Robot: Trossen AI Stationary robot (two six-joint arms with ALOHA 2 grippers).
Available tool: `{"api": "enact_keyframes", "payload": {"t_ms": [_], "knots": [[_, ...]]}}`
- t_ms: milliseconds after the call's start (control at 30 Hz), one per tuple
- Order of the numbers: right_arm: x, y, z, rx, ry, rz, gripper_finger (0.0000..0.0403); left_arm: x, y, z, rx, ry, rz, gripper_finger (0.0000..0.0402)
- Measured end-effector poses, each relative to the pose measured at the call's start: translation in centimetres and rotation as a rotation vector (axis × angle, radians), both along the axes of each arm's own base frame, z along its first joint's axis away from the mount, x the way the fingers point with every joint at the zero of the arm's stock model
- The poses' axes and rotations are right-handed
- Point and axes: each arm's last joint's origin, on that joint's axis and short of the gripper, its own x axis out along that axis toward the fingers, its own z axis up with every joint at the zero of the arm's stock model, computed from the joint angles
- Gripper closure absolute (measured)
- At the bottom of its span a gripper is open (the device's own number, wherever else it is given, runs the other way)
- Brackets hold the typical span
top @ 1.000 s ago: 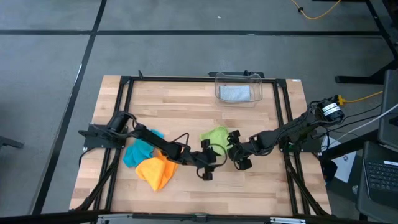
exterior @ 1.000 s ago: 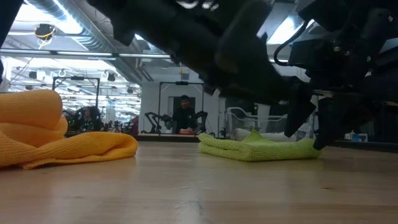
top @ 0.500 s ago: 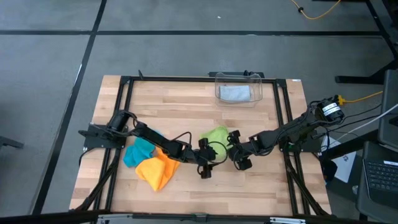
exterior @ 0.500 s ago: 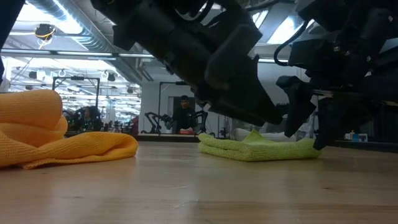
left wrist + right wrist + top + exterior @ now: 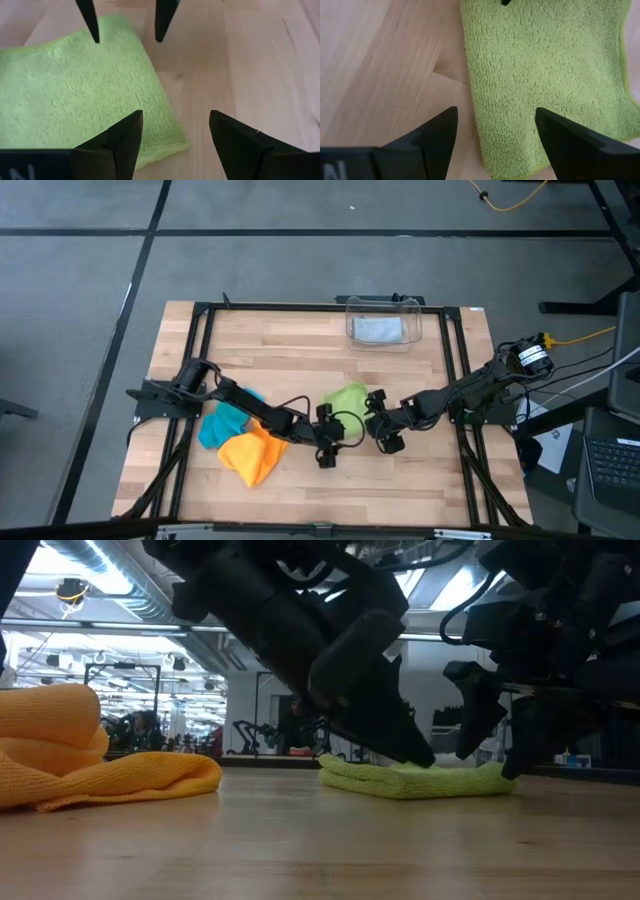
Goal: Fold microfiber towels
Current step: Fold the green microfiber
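The lime green towel (image 5: 347, 397) lies folded and flat on the wooden table (image 5: 290, 365), just past the middle. My left gripper (image 5: 327, 437) stands open at the towel's near left corner (image 5: 165, 145), one finger over the cloth and one over bare wood. My right gripper (image 5: 383, 422) hangs open on the towel's right side, above its edge (image 5: 470, 95). The orange towel (image 5: 252, 456) and the teal towel (image 5: 224, 421) lie crumpled under the left arm. A light grey towel (image 5: 377, 330) lies in the clear bin. My left gripper slants down from the table's left. In the low view one fingertip (image 5: 412, 752) reaches the top of the green towel (image 5: 430, 780). Whether it touches the cloth, I cannot tell.
The clear plastic bin (image 5: 384, 307) stands at the table's far edge. A black frame (image 5: 200, 340) runs around the table top. Bare wood lies open in front of the green towel and along the near edge (image 5: 330, 490).
My left gripper has tipped its fingers downward and sunk toward the green towel's near left corner. The towel and my right gripper have kept still.
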Motion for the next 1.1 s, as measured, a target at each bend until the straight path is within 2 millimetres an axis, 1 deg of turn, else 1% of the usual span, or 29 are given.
{"api": "enact_keyframes", "payload": {"t_ms": [67,200,300,467,567,667,900,1000,1100], "knots": [[0.0,0.0,0.0,0.0,-0.001,0.0,0.0134,0.1,-0.1,-0.4,-0.002,0.001,-0.001,0.0178],[0.0,0.0,0.0,0.001,-0.003,0.0,0.0134,0.1,-0.1,-2.0,0.004,0.044,0.011,0.0178],[0.0,0.0,0.0,0.007,0.003,0.004,0.0134,0.2,-0.1,-2.3,0.014,0.043,0.023,0.0178],[-0.5,0.2,-0.3,0.069,0.082,0.085,0.0134,0.2,-0.1,-2.5,0.003,0.05,0.043,0.0179],[-0.4,0.2,-0.3,0.059,0.075,0.078,0.0134,0.1,0.0,-2.5,0.004,0.055,0.044,0.0179],[-0.3,-0.2,-0.4,0.012,0.065,0.048,0.0134,0.1,0.0,-2.6,0.005,0.058,0.045,0.0179],[0.4,-1.1,-2.2,-0.01,0.143,0.025,0.0135,0.1,0.0,-2.6,0.004,0.058,0.046,0.0179],[0.5,-1.1,-2.5,-0.008,0.141,0.017,0.0146,0.1,0.0,-2.6,0.004,0.059,0.046,0.0179],[0.4,-1.1,-2.4,-0.003,0.136,0.017,0.0173,0.1,0.0,-2.6,0.004,0.06,0.047,0.0179]]}}
